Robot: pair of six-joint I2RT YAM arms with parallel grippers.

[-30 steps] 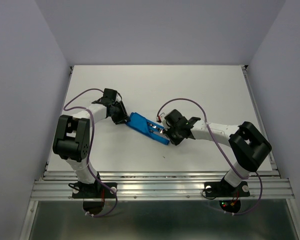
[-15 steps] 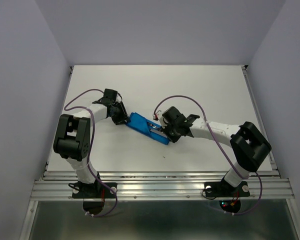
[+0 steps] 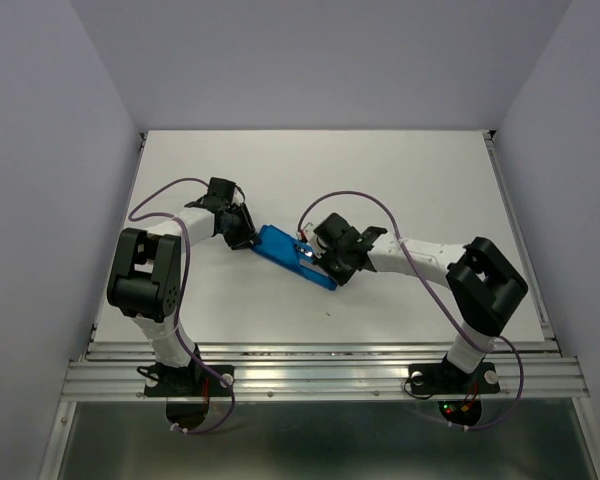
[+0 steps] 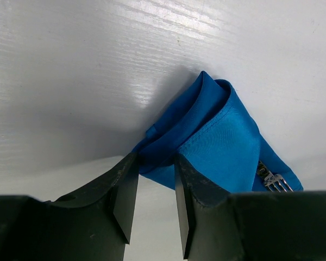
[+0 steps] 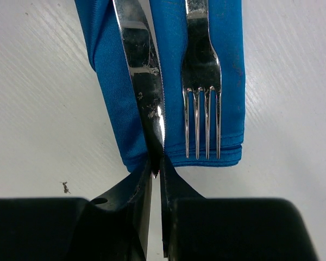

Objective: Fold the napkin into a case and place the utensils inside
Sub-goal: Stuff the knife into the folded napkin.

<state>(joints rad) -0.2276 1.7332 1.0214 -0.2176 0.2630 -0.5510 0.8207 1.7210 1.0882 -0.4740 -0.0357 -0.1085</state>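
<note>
The blue napkin point(image 3: 288, 252) lies as a narrow folded case slanting across the table's middle. My left gripper point(image 3: 248, 240) is at its upper left end; in the left wrist view the gripper point(image 4: 156, 160) is partly open around the rolled end of the napkin point(image 4: 217, 136). My right gripper point(image 3: 325, 262) is at the lower right end. There the gripper point(image 5: 156, 163) pinches the blade tip of the knife point(image 5: 141, 70), which runs up over the napkin point(image 5: 111, 81). The fork point(image 5: 201, 65) lies beside the knife on the cloth, tines toward me. Both handles run out of the right wrist view.
The white table point(image 3: 410, 180) is bounded by grey walls at the left, back and right. A metal rail point(image 3: 320, 352) runs along the near edge. A small dark speck point(image 5: 65, 187) lies on the table near the napkin's lower end.
My right gripper has moved up and to the left along the napkin with the knife in it. The left gripper has held still on the napkin's end.
</note>
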